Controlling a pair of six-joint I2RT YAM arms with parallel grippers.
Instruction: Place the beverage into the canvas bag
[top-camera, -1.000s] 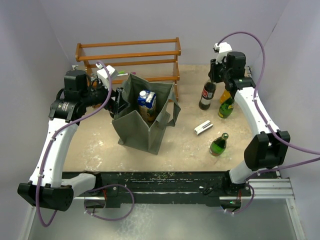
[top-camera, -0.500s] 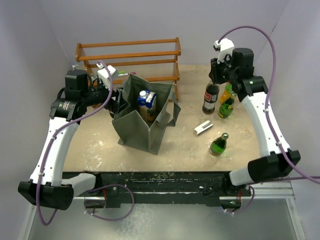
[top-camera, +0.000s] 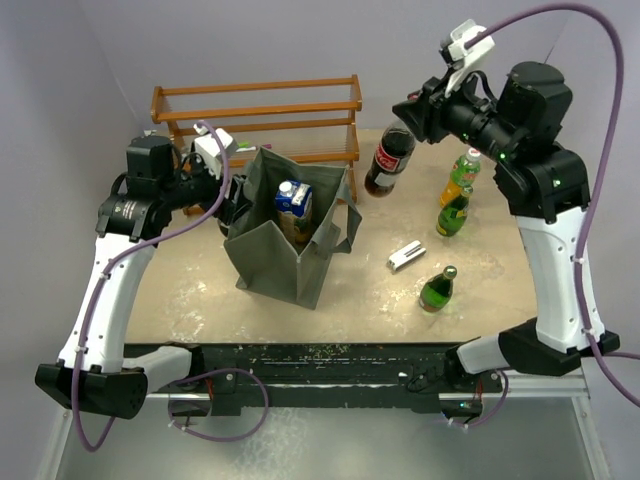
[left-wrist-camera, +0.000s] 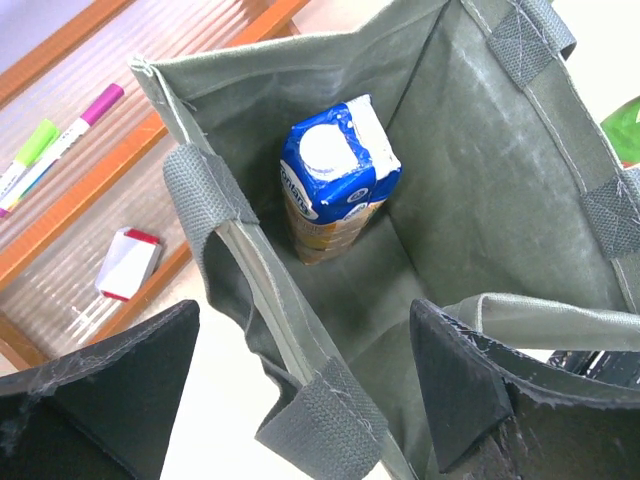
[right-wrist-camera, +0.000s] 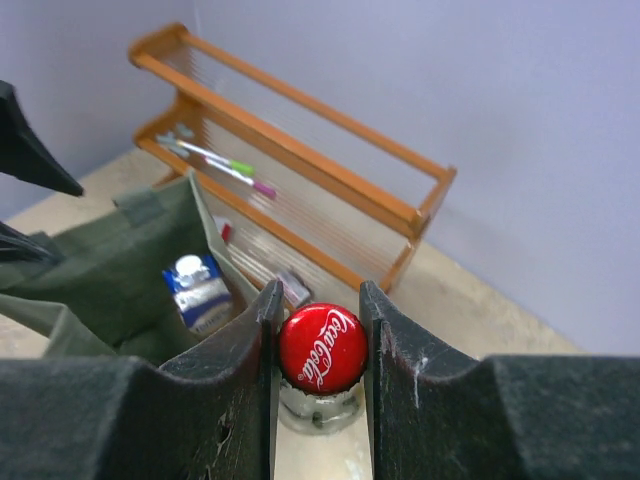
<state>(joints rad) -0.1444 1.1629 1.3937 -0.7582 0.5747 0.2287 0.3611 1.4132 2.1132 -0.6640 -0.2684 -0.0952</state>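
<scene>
The right claw (top-camera: 410, 116) was clamped on the red-capped neck of the cola bottle (top-camera: 388, 160), holding it tilted just right of the canvas bag (top-camera: 270, 255), while the left claw (top-camera: 232, 203) stood wide apart at the bag's left rim, a carton (top-camera: 293, 198) inside.

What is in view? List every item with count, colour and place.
canvas bag: 1, grey-green, left-centre of table, open at the top
carton: 1, blue and white, upright inside the bag
cola bottle: 1, dark with red cap, held above the table near the rack
green glass bottles: 2, right side of table
orange drink bottle: 1, white cap, back right
small white object: 1, lying mid-table
wooden rack: 1, orange-brown, at the back
markers: 2, green and pink, on the rack
left fingers: open, either side of the bag's near rim
right fingers: shut on the cola bottle's neck
</scene>
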